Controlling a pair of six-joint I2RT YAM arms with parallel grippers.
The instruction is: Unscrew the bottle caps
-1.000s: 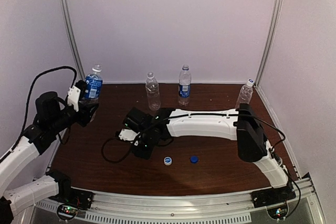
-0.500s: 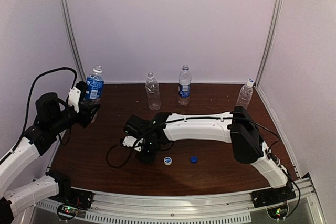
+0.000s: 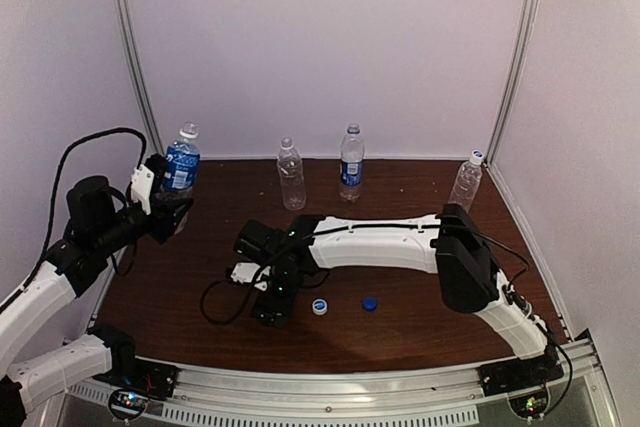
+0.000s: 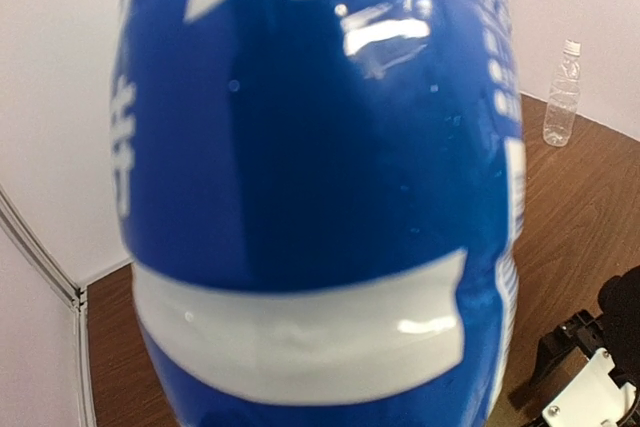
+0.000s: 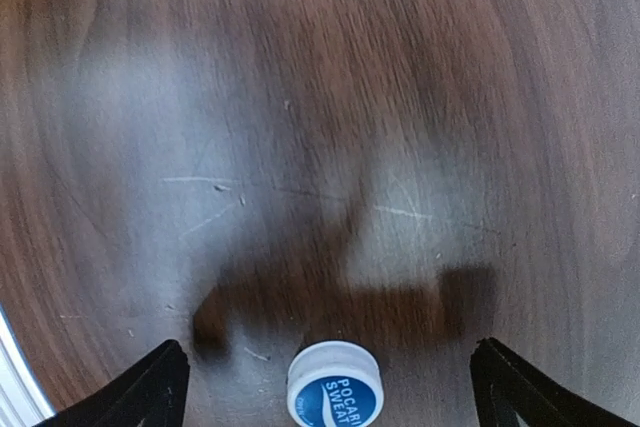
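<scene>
Counting loose caps, I make it three done: two white-and-blue caps (image 3: 320, 306) and a dark blue cap (image 3: 370, 302) lie on the table (image 3: 410, 335). One seems left (the far-right bottle (image 3: 466, 179) wears its cap). The right gripper (image 5: 330, 352) stands spread wide, one white-and-blue cap lying free between its fingers (image 5: 150, 389). The left gripper (image 3: 165, 197) clamps the blue-labelled bottle (image 3: 180, 165), cap off.

The left arm (image 3: 55, 277) is raised at the left side, with the left gripper (image 3: 163, 197) clamped on a blue-labelled bottle (image 3: 180, 165). The right arm (image 3: 380, 242) reaches across leftward with its wrist bent down. The right gripper (image 3: 272, 307) sits low, its 2 fingers (image 5: 160, 379) spread wide.
</scene>
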